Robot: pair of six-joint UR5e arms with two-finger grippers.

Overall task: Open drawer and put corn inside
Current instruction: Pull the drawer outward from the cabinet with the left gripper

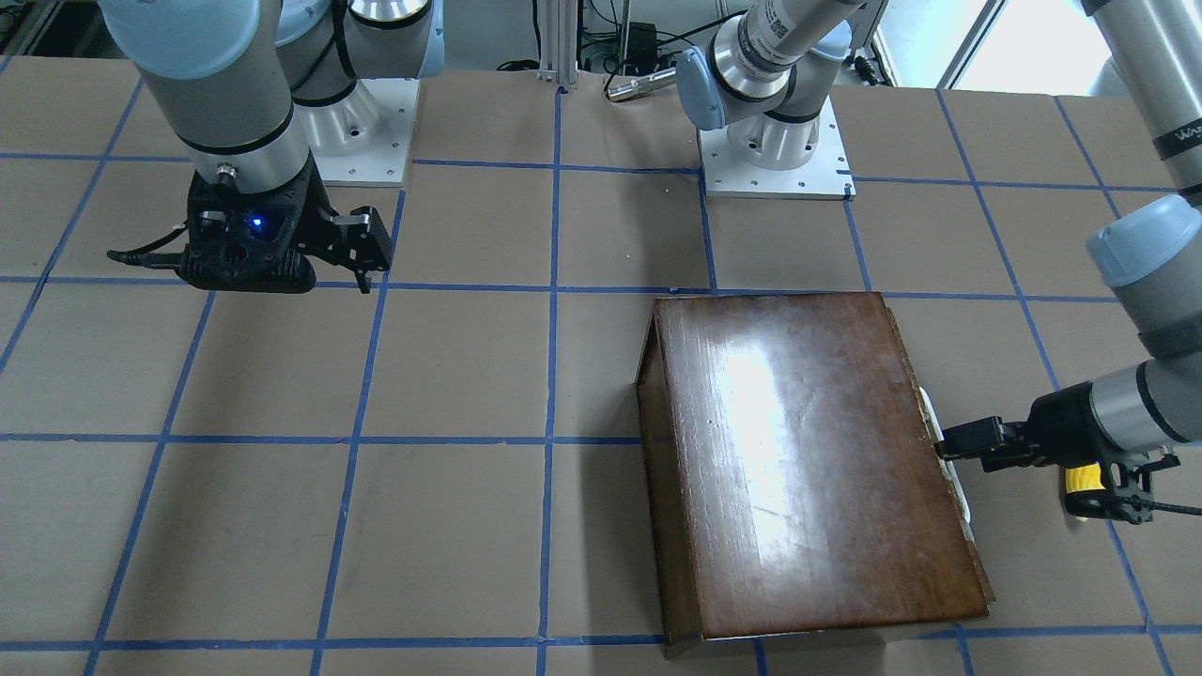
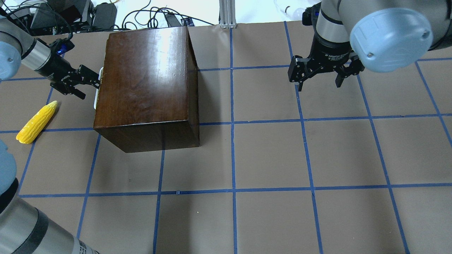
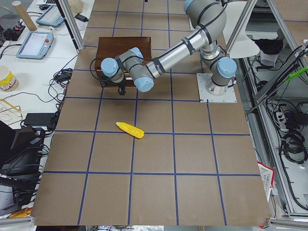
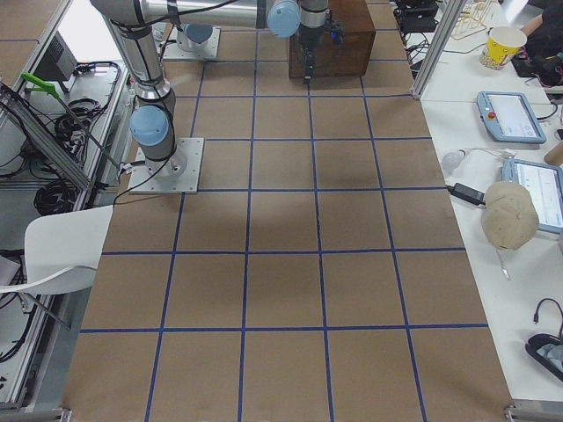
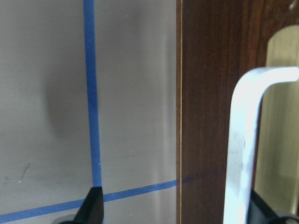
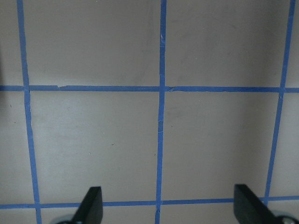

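A small bright yellow corn cob (image 2: 37,122) lies beside the left gripper (image 2: 91,87). Its fingers are spread astride the pale metal handle (image 5: 243,140) of the dark-fronted wooden drawer (image 5: 210,93) (pushed into its glossy brown wooden box (image 2: 144,77)). Well apart, the right gripper (image 2: 319,86) hangs spread.

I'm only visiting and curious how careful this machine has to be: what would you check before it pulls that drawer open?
1. Left end effector around the drawer handle: ok, open, handle between its fingers, not clamped yet.
2. Drawer shut, wooden box sitting flat: ok.
3. Pull path free: cannot tell; the corn lies on the table in front of the drawer, perhaps too close.
4. Right end effector out of the way: ok, open, empty, over bare table far from the box.
5. Corn free to pick up afterwards: ok, nothing touches it.
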